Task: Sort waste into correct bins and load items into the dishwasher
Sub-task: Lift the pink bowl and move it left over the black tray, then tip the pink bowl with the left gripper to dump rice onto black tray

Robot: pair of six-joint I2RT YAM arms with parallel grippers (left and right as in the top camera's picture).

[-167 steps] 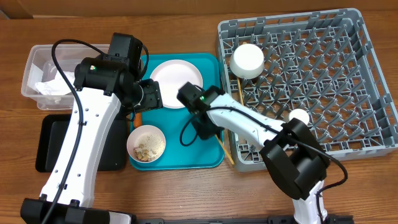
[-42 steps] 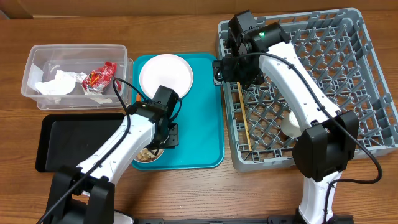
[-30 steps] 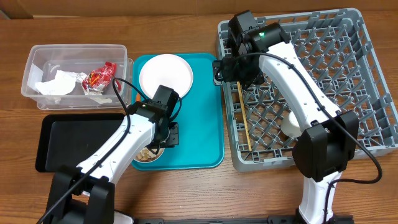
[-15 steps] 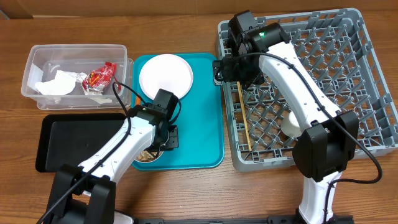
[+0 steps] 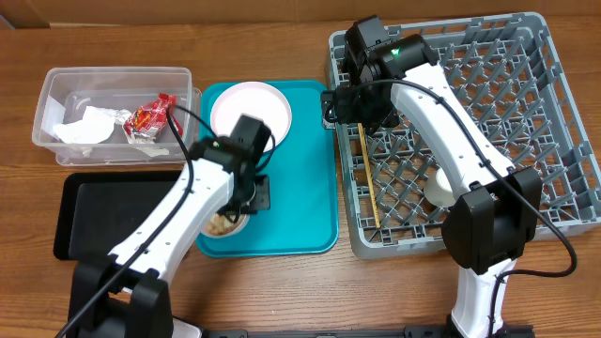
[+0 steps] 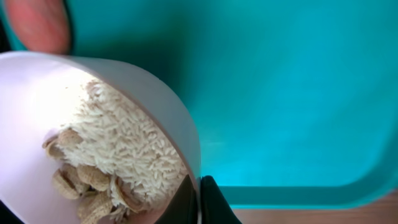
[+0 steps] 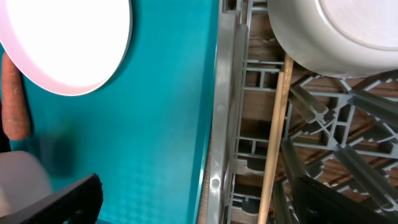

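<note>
left fingers (image 6: pixel 217 208) grip the bowl (image 6: pixel 163 113) rim; if this thin hold slips, rice (image 6: pixel 124 144) spills on the tray (image 6: pixel 298 93). right fingers (image 7: pixel 62 199) open.

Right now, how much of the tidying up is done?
Done: the napkin and red wrapper sit in the clear tub; a bowl, two chopsticks and the cup are in the grey rack. In hand: the left gripper pinches the rim of the rice bowl. Left: emptying that rice, the carrot and the plate on the teal tray.
</note>
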